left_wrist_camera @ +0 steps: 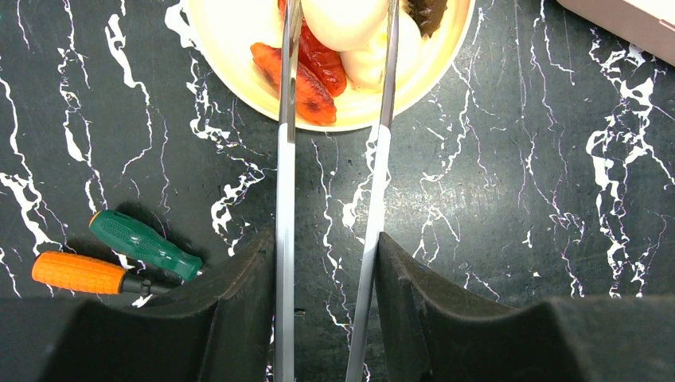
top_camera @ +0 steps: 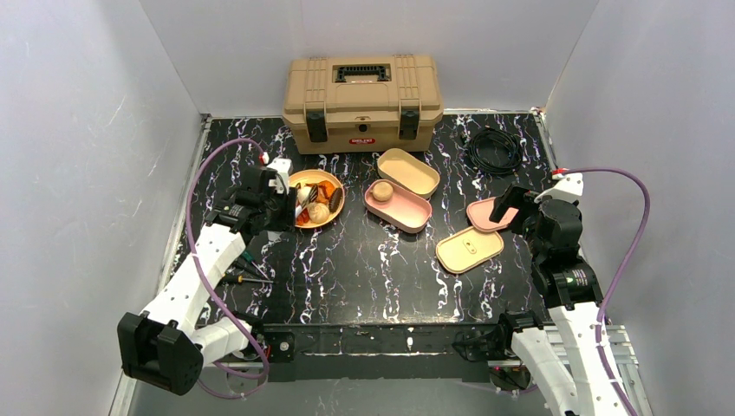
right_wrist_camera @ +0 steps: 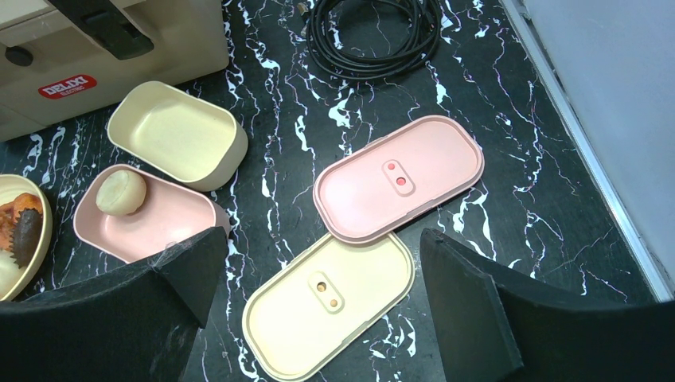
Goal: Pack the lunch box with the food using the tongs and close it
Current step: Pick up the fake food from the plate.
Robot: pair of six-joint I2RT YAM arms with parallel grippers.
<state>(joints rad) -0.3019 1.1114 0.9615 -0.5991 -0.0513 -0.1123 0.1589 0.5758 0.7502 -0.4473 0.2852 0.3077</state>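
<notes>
The left gripper [left_wrist_camera: 326, 255] pinches the tongs [left_wrist_camera: 284, 199] partly shut, their blades straddling a pale round piece [left_wrist_camera: 338, 20] in the yellow bowl [left_wrist_camera: 231, 56]. Squeeze gently, lift straight, then carry it to the pink lunch box [top_camera: 407, 212]. The right gripper [right_wrist_camera: 314, 247] has its fingers [right_wrist_camera: 477, 318] spread wide and empty.

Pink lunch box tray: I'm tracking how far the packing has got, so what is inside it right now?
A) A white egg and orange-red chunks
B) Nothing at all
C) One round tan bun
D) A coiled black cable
C: one round tan bun sits alone at one end of the pink tray, with nothing else inside it.
</notes>
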